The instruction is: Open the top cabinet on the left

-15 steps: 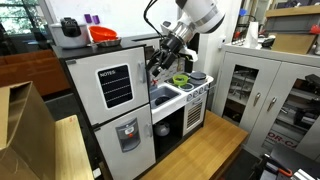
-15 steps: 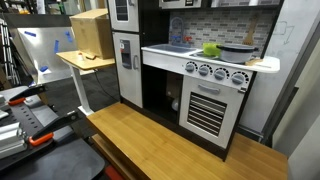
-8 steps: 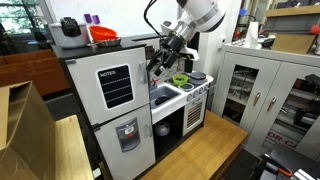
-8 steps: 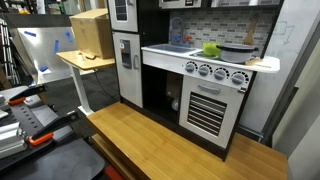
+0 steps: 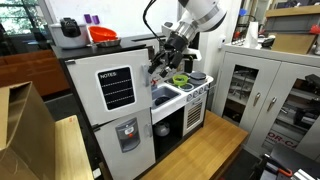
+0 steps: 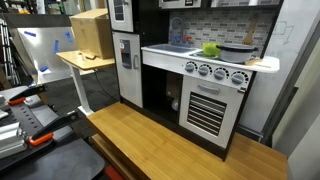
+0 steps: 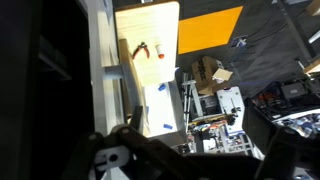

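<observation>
The top cabinet [image 5: 115, 88] is the tall white fridge door with the black "NOTES" panel; it is slightly open. Its grey vertical handle [image 5: 148, 84] runs down the door's right edge. My gripper [image 5: 159, 64] hangs from the arm right beside the upper part of that handle, at the door's edge. In the wrist view the gripper [image 7: 200, 152] shows as dark, blurred fingers set wide apart with nothing between them, and a pale vertical door edge [image 7: 112, 70] runs along their left. In an exterior view only the door's lower corner [image 6: 122, 12] shows, and the gripper is out of frame.
A shorter white door with a grey dispenser [image 5: 127, 133] sits below. A sink and counter [image 5: 172, 95] with a green object [image 5: 180, 80], and an oven [image 5: 194, 112], stand to the right. A red bowl [image 5: 103, 35] rests on the fridge top. A wooden table [image 5: 195, 150] lies in front.
The gripper has shifted very slightly by the handle. The door has swung slightly open.
</observation>
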Controlling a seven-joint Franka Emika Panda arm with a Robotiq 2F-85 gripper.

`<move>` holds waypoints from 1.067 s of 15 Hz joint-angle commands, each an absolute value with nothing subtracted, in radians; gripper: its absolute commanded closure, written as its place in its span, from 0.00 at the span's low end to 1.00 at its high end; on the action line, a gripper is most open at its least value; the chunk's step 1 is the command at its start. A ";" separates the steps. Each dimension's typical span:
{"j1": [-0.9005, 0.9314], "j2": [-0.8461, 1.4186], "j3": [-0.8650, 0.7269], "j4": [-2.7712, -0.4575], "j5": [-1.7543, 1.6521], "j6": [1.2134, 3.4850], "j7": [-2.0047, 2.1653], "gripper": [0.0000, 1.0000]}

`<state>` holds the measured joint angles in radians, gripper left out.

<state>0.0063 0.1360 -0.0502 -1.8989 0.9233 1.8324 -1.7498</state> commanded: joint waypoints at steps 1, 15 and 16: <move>-0.014 0.155 -0.020 -1.852 0.883 1.673 -1.828 0.00; -0.023 0.125 -0.029 -1.852 0.703 1.516 -1.826 0.00; -0.029 0.115 -0.033 -1.859 0.691 1.529 -1.817 0.00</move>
<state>-0.0085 0.1340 -0.0339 -1.8620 0.7308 1.5255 -1.8434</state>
